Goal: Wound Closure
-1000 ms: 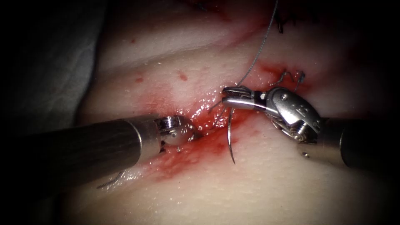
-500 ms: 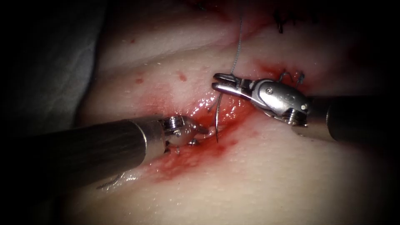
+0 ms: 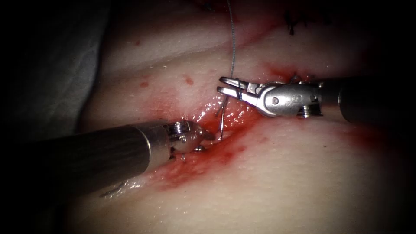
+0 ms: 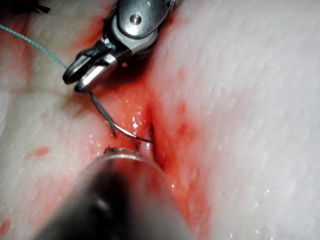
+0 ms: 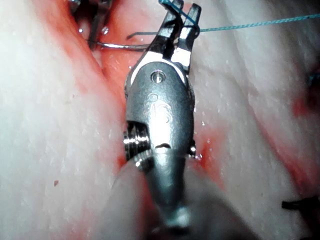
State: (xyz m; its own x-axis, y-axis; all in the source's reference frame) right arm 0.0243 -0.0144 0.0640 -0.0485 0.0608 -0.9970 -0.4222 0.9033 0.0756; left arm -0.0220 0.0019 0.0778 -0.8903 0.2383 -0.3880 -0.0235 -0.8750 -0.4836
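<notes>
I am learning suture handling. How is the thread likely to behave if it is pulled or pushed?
The thread is very thin, running nearly straight up from the right tool, so it probably tautens under pull. Pushed, it would likely buckle. Near the wet red fluid, it may be slippery.

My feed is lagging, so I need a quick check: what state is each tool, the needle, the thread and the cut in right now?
Right tool: jaws shut on the needle near its thread end.
Left tool: tip down at the cut beside the needle's point; grip unclear.
Needle: hangs from the right tool over the cut, point at the tissue.
Thread: runs upward from the right tool.
Cut: open, wet with red fluid.
Tissue: pale.
</notes>
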